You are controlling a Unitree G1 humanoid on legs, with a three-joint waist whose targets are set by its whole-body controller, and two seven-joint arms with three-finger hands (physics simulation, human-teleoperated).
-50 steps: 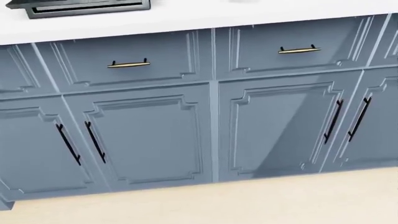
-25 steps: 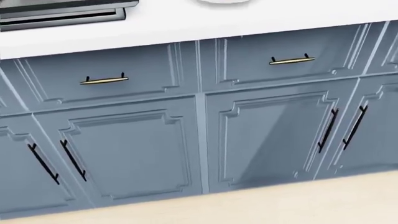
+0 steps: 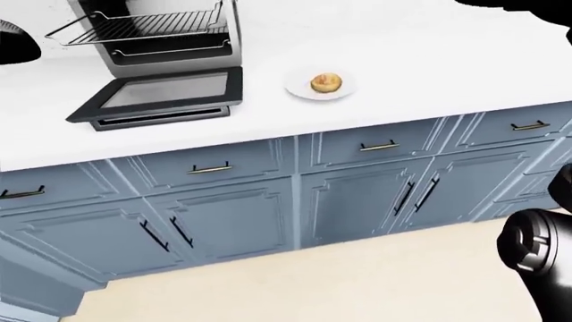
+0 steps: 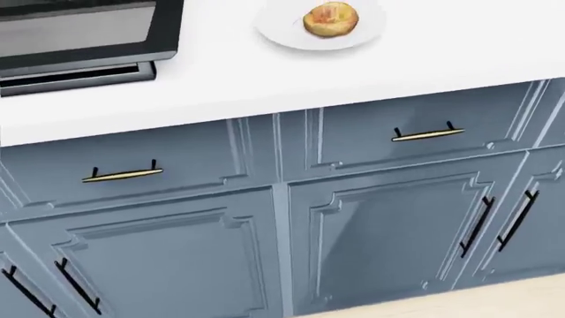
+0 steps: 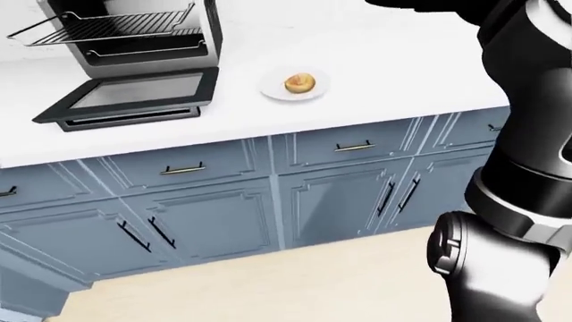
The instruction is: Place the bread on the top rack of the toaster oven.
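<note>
Bread (image 3: 326,83), a small round golden roll, sits in the middle of a white plate (image 3: 300,89) on the white counter (image 3: 420,60), to the right of the toaster oven (image 3: 161,40) and apart from it. Taking the toaster oven as the landmark: its glass door (image 3: 165,94) is folded down flat onto the counter just below its body in the left-eye view, and one wire rack shows in its mouth, pulled partly out to the left. Below the oven and the plate runs a row of blue-grey drawers with brass handles (image 4: 428,134), and under those, cabinet doors with black vertical pulls (image 4: 477,226); pale flooring (image 3: 340,282) lies beneath them. Well to the right of the oven, at the right edge of the right-eye view, the robot's right arm (image 5: 518,161) rises as a large black jointed shape, its elbow also showing at the lower right of the left-eye view. Neither hand is in sight in any view, so whether fingers are spread or clenched cannot be told; nothing touches the bread.
</note>
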